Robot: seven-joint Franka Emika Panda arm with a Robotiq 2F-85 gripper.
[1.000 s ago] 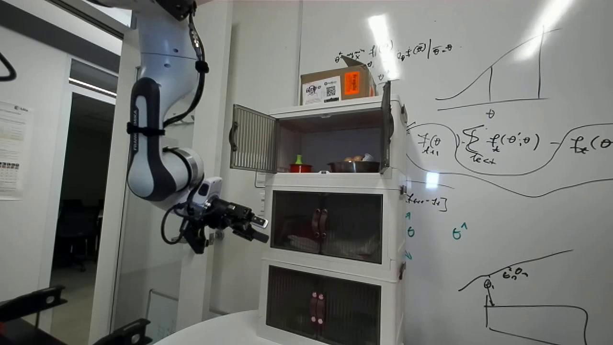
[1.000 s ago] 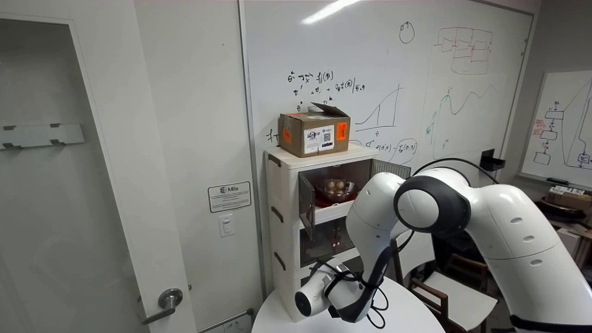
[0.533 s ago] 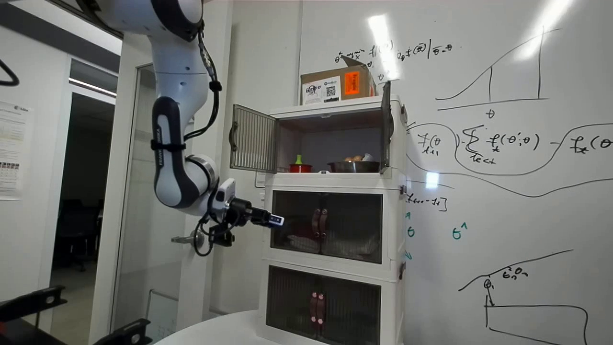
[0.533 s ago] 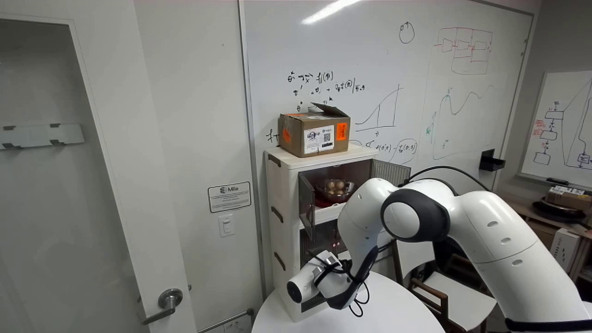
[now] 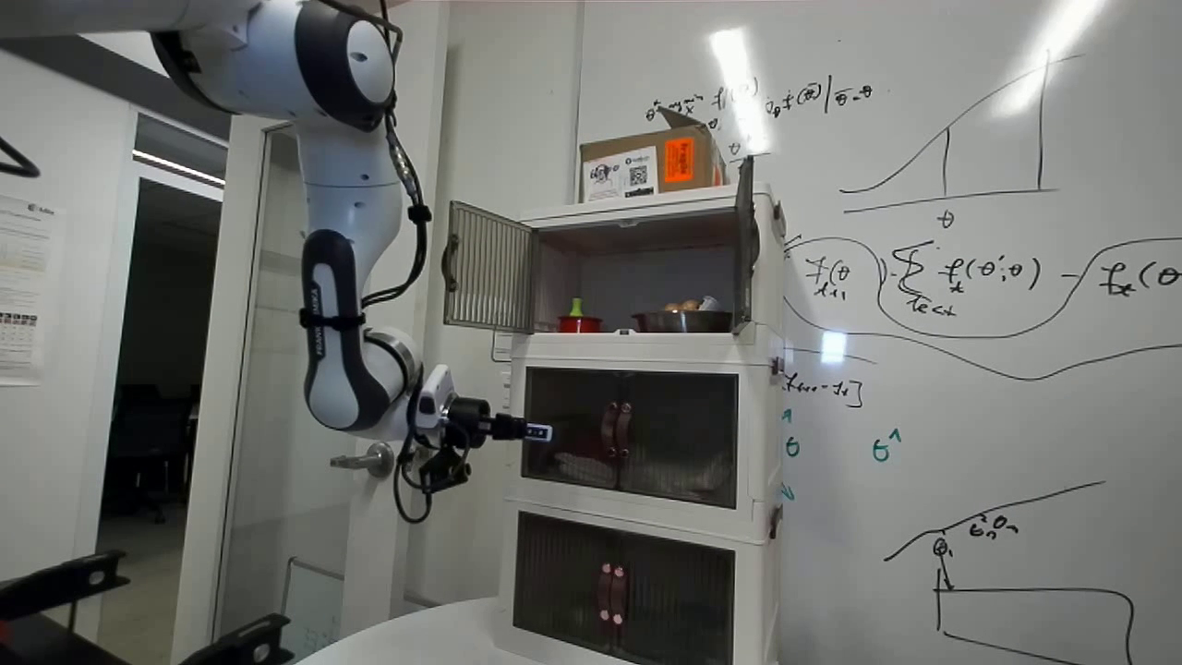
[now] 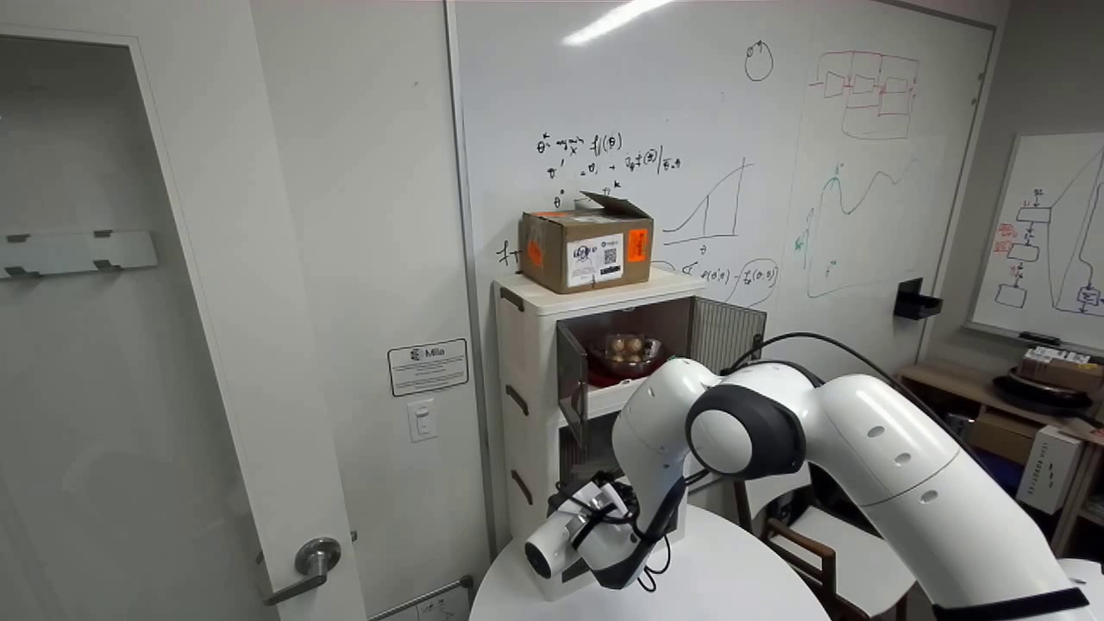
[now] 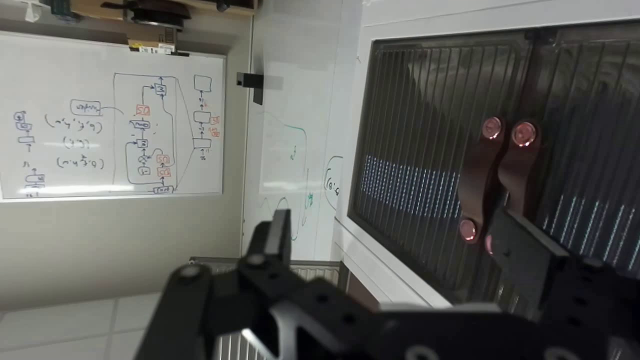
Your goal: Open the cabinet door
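The white three-tier cabinet [image 5: 637, 349] also shows in an exterior view [image 6: 528, 362]. Its middle tier has two shut, tinted, ribbed panels with brown handles side by side; I cannot tell which is the cabinet door [image 5: 572, 416] meant. In the wrist view the picture stands roughly upside down, with a middle-tier panel [image 7: 425, 110] and the handles [image 7: 477, 175] near. My gripper [image 5: 537, 431] is in front of the middle tier's left edge, left of the handles. In the wrist view the gripper [image 7: 392, 220] is open and empty; one fingertip overlaps the handle ends. Contact cannot be told.
The top tier's two doors stand open [image 5: 489, 268], [image 5: 744, 249]. Inside are a red pot [image 5: 580, 324] and a bowl [image 5: 683, 321]. A cardboard box [image 5: 637, 171] sits on top. The bottom-tier panels [image 5: 563, 582] are shut. A round white table [image 6: 716, 586] bears the cabinet.
The arm has moved right towards the cabinet, and its upper links have lowered in view. The gripper has turned about its axis, its two fingers now lining up in the exterior view. The doors have not moved.
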